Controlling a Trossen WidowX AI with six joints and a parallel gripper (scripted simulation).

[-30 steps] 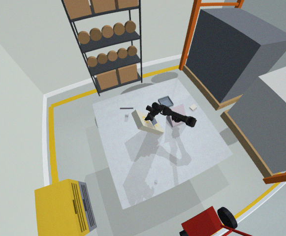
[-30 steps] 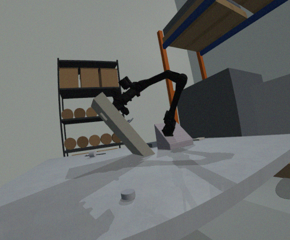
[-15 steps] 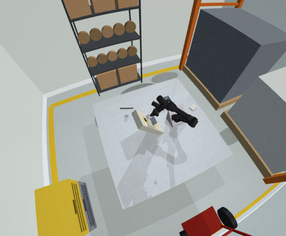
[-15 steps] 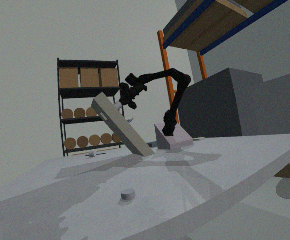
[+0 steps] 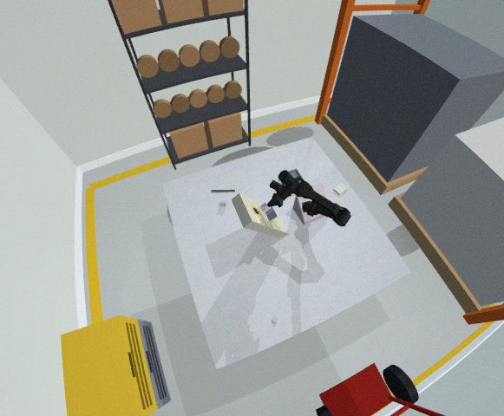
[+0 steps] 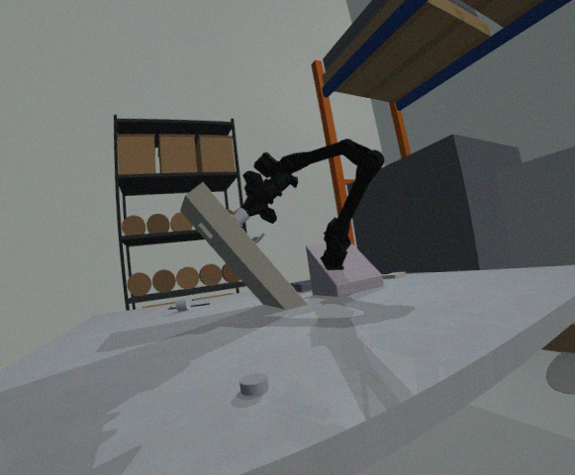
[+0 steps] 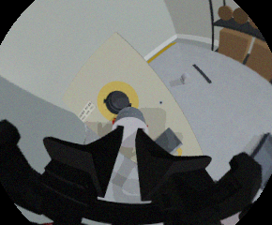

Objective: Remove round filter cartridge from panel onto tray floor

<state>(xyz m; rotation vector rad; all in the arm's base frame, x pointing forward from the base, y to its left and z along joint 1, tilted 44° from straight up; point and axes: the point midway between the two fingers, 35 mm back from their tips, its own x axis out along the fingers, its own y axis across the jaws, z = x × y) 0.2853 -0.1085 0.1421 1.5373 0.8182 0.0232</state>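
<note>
The pale grey round filter cartridge (image 6: 239,217) (image 7: 130,113) is out of the panel, held between the fingertips a little off the panel face. My gripper (image 6: 246,209) (image 7: 130,129) is shut on it. Its slots are hidden by the fingers. The cream service panel (image 5: 241,211) (image 6: 236,250) (image 7: 114,53) leans back. Its round socket (image 5: 256,211) (image 7: 116,101) is dark and empty inside a yellow ring. The blue-grey tray (image 5: 295,172) (image 7: 267,149) lies on the table away from the panel, partly hidden by the arm in the top view.
A blue-grey block (image 5: 271,214) (image 7: 168,140) stands out from the panel face below the socket. A pinkish wedge (image 6: 321,276) is by the arm's base. A dark rod (image 5: 222,191) (image 7: 202,73), a small pale fitting (image 6: 182,305) and a grey disc (image 6: 253,385) lie on the table.
</note>
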